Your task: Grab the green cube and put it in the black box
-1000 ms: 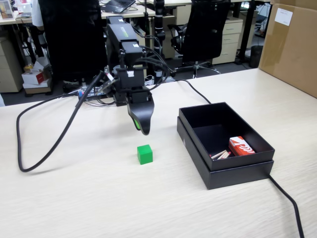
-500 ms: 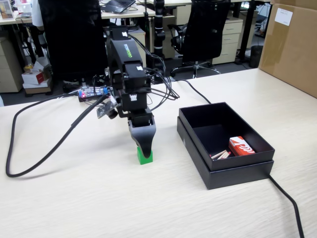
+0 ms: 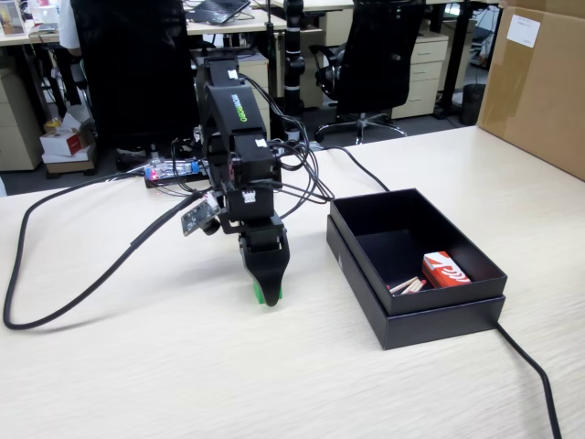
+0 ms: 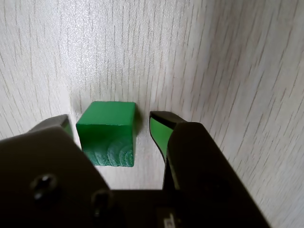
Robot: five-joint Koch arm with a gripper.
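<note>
We see a pale wood-grain table (image 3: 164, 384) stretching across an office, its laminate streaked with fine dark lines in the wrist view. A big brown cardboard carton (image 3: 539, 82) stands at its far right corner in the fixed view, flat-sided and dull. Nearer the middle lies the black box (image 3: 457, 320), shallow, rectangular, matte, with a stepped rim; inside it we make out a small red-and-white packet (image 3: 445, 270) and a few pale sticks (image 3: 407, 286) beside it. The black arm (image 3: 239, 155), blocky and hung with looping wires, bends down to the left of the box, well apart from it. A thick black cable (image 3: 55, 302) curves over the table on the left, and another (image 3: 535, 375) runs off from the box toward the front edge.

The pincer (image 4: 111, 130) points down at the table, its jaws set narrowly apart, just wider than the green cube (image 4: 107, 133) that sits between them on the tabletop. We see slim gaps on both sides, so neither green-lined finger (image 4: 159, 133) appears to press the cube. The cube is solid, matte, with curved wood grain on its near face. In the fixed view it is partly hidden behind the pincer's tip.
</note>
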